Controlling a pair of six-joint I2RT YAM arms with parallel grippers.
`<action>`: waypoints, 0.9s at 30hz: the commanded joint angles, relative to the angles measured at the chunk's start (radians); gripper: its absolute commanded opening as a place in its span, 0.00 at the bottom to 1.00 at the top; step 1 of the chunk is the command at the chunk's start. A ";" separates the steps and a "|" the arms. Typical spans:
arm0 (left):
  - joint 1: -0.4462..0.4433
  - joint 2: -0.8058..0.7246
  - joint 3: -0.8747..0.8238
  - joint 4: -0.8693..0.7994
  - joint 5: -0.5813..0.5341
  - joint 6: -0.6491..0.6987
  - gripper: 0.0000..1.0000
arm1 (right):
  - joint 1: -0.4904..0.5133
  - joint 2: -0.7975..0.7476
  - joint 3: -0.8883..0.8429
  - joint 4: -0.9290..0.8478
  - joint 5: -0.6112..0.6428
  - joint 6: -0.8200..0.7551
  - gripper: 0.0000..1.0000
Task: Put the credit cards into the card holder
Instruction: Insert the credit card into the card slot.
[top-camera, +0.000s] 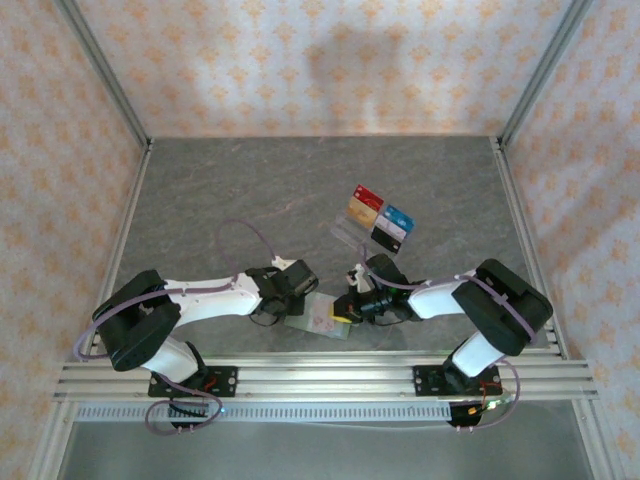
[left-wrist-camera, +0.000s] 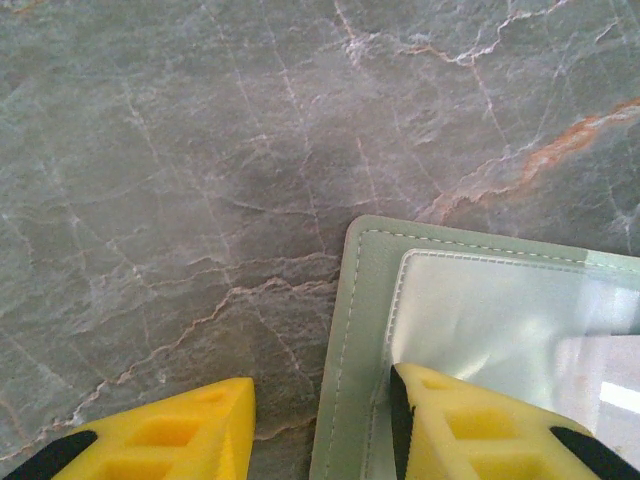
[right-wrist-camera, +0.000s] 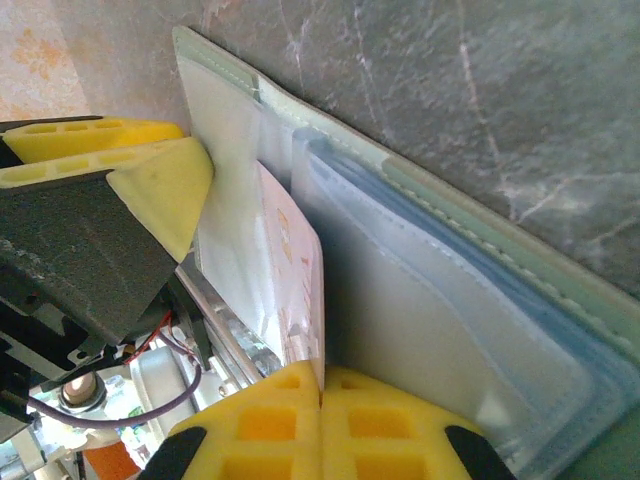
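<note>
The sage-green card holder (top-camera: 322, 316) lies open on the table between my two grippers, pale inner pockets up (left-wrist-camera: 480, 310). My right gripper (right-wrist-camera: 322, 385) is shut on a pale credit card (right-wrist-camera: 295, 290) with orange print. It holds the card on edge against the holder's clear pockets (right-wrist-camera: 430, 330). My left gripper (left-wrist-camera: 320, 400) is open and straddles the holder's left edge, one finger on the table and the other resting on a pocket. Its yellow fingers (right-wrist-camera: 165, 185) also appear in the right wrist view. Red (top-camera: 368, 196), gold (top-camera: 361, 213), blue (top-camera: 398, 218) and black (top-camera: 388, 237) credit cards stand farther back.
The standing cards sit in a clear tray (top-camera: 345, 235) just beyond the right gripper. The grey marble tabletop (top-camera: 250, 190) is bounded by patterned walls at the back and sides. An aluminium rail (top-camera: 320, 380) runs along the near edge.
</note>
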 joint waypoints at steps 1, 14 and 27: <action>0.002 0.020 -0.029 -0.074 -0.035 -0.011 0.40 | -0.014 0.056 -0.039 -0.081 0.084 0.030 0.00; 0.000 0.015 -0.032 -0.076 -0.039 -0.012 0.40 | -0.018 0.082 -0.020 -0.032 0.089 0.049 0.00; -0.004 0.018 -0.030 -0.074 -0.039 -0.012 0.40 | -0.019 0.101 -0.100 0.153 0.190 0.154 0.00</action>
